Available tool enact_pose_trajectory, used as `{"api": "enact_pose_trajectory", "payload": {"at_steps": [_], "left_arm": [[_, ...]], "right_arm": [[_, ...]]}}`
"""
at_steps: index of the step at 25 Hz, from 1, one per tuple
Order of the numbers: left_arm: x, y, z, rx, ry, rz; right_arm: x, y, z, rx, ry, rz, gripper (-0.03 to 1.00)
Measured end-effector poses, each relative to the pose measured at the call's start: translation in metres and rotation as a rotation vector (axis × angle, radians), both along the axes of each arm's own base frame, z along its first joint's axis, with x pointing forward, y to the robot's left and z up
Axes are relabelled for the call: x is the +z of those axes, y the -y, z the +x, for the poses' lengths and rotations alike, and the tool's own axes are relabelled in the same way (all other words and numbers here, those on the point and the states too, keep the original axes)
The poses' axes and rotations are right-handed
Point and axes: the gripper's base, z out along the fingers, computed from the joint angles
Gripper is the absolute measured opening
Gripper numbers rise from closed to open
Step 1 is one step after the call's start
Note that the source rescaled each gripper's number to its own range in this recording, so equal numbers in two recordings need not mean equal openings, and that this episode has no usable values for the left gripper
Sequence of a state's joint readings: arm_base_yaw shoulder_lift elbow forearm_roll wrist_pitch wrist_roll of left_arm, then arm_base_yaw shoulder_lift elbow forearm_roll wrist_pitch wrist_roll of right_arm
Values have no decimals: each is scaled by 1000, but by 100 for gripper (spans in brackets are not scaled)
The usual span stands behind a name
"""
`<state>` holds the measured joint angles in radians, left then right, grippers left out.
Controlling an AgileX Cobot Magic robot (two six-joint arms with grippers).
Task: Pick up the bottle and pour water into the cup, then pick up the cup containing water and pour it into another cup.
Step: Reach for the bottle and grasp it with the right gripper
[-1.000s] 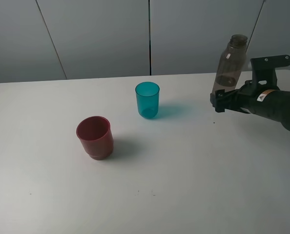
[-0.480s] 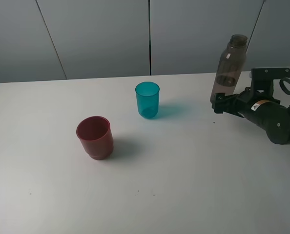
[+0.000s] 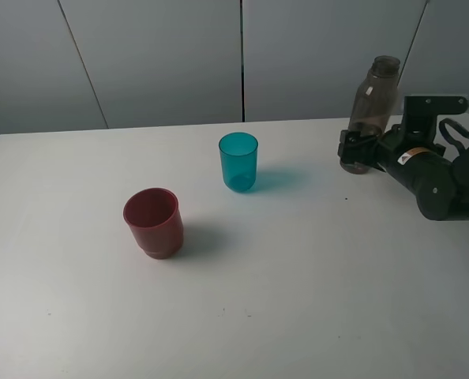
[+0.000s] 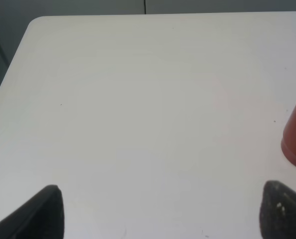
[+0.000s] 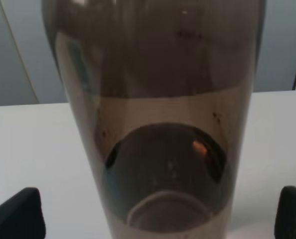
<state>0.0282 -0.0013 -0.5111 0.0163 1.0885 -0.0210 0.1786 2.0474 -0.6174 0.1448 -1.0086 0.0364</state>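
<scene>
Step in hand: the first one, taking hold of the bottle. No pouring started, judging by how things stand.

Right gripper: fingers spread wide, one on each side of the bottle's lower body. The wrist view shows table on both sides between fingertip and bottle wall, so nothing is gripped yet. The bottle stands on the table right between the fingers, base just past the tips, neck uncapped. A darker band low inside may be the water; cannot tell for sure.

Next move, as I judge it: close squarely on the lower body, lift straight, then carry across to the teal cup. The bottle is tall, slim and smooth, and a low hold leaves it top-heavy. An off-centre squeeze could tip it or let it slide.

Left gripper: fingers wide apart, nothing between them, bare table ahead. The red cup sits off to one side, beyond the fingertip there, near but not touching.

Teal cup upright, well apart from the right fingers, nothing standing between. Red cup further on, well past the teal cup.
</scene>
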Motion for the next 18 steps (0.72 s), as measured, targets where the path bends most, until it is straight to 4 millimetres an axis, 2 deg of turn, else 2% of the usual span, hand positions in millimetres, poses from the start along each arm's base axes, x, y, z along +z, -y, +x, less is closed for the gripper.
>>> {"api": "enact_pose_trajectory", "payload": {"at_steps": [10, 18], "left_arm": [[0, 0, 0, 0, 0, 0], [0, 0, 0, 0, 0, 0]], "right_arm": [[6, -4, 17, 3, 22, 10, 100], [-8, -6, 31, 5, 12, 8, 100]]}}
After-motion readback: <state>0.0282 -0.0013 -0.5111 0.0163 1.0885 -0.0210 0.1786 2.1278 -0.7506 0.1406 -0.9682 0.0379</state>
